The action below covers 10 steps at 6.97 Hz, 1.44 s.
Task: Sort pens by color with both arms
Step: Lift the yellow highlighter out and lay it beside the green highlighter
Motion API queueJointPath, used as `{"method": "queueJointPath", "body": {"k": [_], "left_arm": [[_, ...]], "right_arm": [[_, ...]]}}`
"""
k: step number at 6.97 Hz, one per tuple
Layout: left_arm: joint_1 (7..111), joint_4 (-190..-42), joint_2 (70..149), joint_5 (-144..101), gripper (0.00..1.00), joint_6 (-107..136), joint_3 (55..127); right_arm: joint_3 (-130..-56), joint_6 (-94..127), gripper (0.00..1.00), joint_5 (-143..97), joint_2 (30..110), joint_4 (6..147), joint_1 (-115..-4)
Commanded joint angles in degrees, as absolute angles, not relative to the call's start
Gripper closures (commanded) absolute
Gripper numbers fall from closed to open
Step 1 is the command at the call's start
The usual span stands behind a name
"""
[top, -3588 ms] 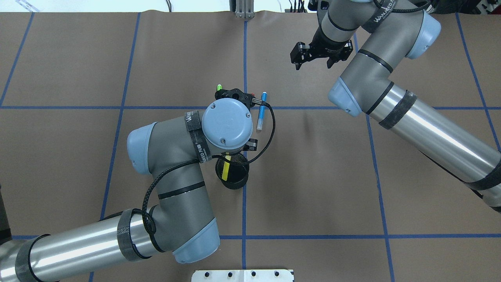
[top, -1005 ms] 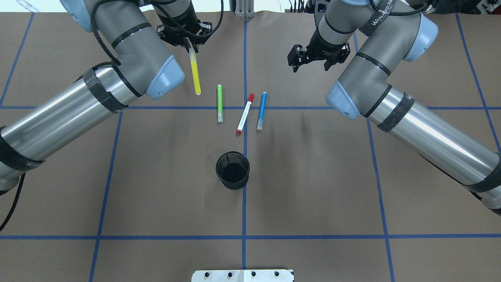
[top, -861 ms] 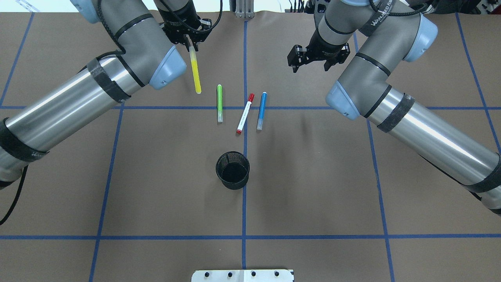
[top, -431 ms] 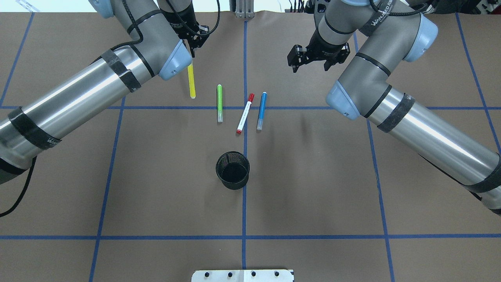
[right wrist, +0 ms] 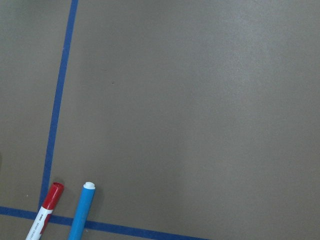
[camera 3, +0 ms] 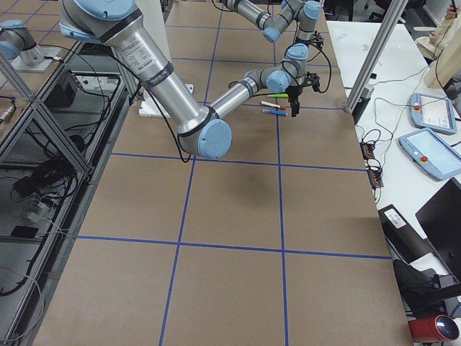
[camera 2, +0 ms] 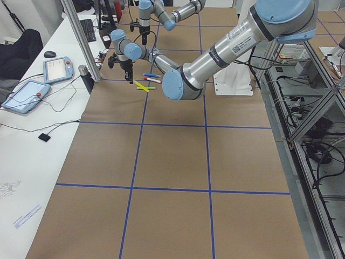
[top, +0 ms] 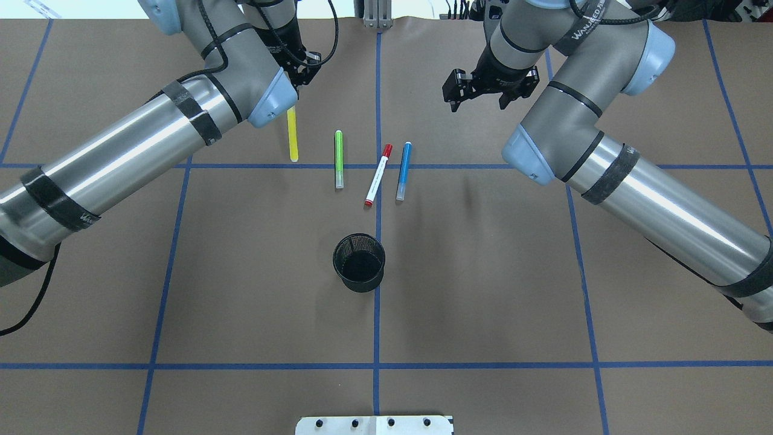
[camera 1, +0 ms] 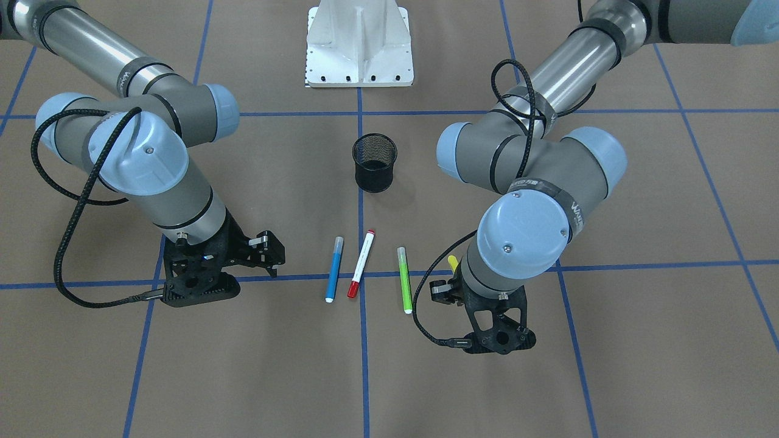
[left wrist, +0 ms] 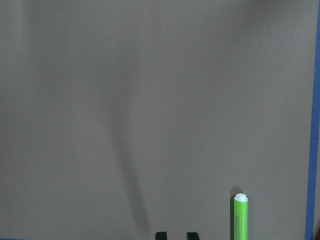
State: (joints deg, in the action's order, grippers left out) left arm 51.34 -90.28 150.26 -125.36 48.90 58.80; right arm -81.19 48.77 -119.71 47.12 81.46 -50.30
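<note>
Three pens lie side by side on the brown table: light green [top: 338, 159], white with red cap [top: 378, 175] and blue [top: 403, 171]. The yellow pen [top: 293, 136] slants down just left of the green one, its upper end hidden under my left arm's elbow cap. My left gripper [top: 298, 75] is shut on that upper end. In the front view only the yellow pen's tip [camera 1: 453, 263] shows beside the left gripper [camera 1: 447, 289]. My right gripper [top: 477, 101] hangs open and empty beyond the blue pen [right wrist: 82, 212].
A black mesh cup [top: 359, 263] stands upright near the table's middle, nearer the robot than the pens. The white base pedestal [camera 1: 359, 45] is at the robot's edge. Blue tape lines [top: 377, 314] grid the mat. Tablets [camera 2: 26, 97] lie on the side bench.
My left arm has left the cup and carried the yellow pen to just left of the green one. Over the last second the pen shifted slightly left and toward the robot. The right arm barely moved.
</note>
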Motion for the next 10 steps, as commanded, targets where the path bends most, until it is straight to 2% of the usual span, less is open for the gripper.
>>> {"method": "queueJointPath", "body": {"k": [1,3,5,6,8,9,10], "left_arm": [[49.2,-90.3,150.3,-125.6,1.00,50.7,58.6],[48.0,-90.3,150.1,-125.5,1.00,52.1,58.5],[47.1,-90.4,149.8,-125.5,0.95,52.1,58.3],[46.4,-90.4,149.3,-125.4,0.86,52.1,58.1],[46.5,-90.7,149.3,-125.4,0.82,52.3,58.2],[46.6,-90.8,149.2,-125.3,0.70,52.1,58.2],[46.6,-91.0,149.2,-125.3,0.67,52.1,58.4]], "right_arm": [[-81.2,48.8,0.00,-119.7,47.1,81.5,-50.4],[-81.2,48.8,0.00,-119.7,47.1,81.5,-50.4],[-81.2,48.8,0.00,-119.7,47.1,81.5,-50.4],[-81.2,48.8,0.00,-119.7,47.1,81.5,-50.4],[-81.2,48.5,0.00,-119.7,47.2,81.5,-50.4],[-81.1,48.5,0.00,-119.7,47.1,81.5,-50.4],[-81.2,48.6,0.00,-119.8,47.1,81.5,-50.5]]}}
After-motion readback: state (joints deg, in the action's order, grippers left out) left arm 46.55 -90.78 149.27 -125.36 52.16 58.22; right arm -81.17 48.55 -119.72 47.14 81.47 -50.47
